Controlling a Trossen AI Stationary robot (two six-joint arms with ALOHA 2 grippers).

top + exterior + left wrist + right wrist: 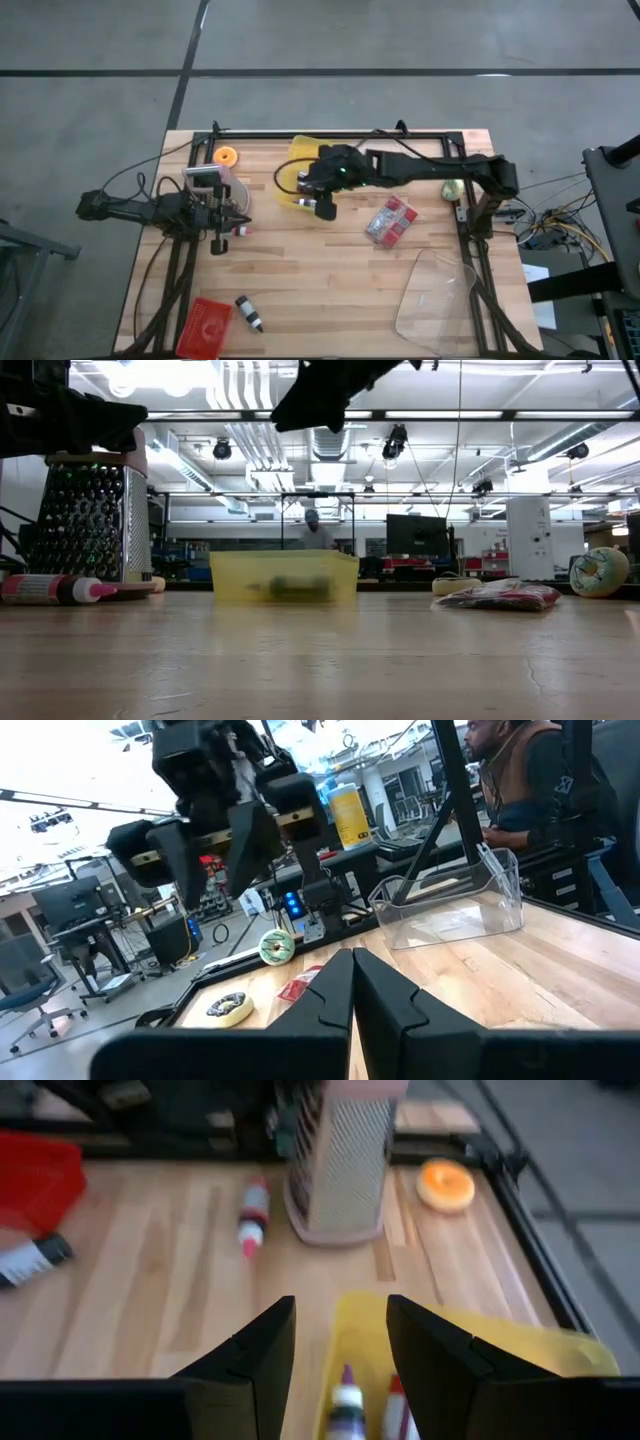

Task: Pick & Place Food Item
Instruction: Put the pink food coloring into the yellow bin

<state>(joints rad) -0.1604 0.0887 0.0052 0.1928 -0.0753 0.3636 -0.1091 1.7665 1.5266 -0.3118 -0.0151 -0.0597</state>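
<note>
My right gripper (320,204) hangs open above the near edge of a yellow bin (298,168), with nothing between its fingers (340,1312). In the bin lie two small bottles (347,1405), seen in the right wrist view. An orange donut (227,156) lies flat on the table at the far left, next to a metal grater (345,1160). A red food packet (390,220) lies flat right of the bin. My left gripper (352,995) rests shut at the table's left, beside the grater.
A pink-tipped bottle (253,1215) lies near the grater. A red tray (205,325) and a black-and-white bottle (248,312) sit at the near left, a clear container (440,290) at the near right. A greenish round thing (452,188) and a donut with dark icing lie at the right. A person (530,770) sits beyond the table.
</note>
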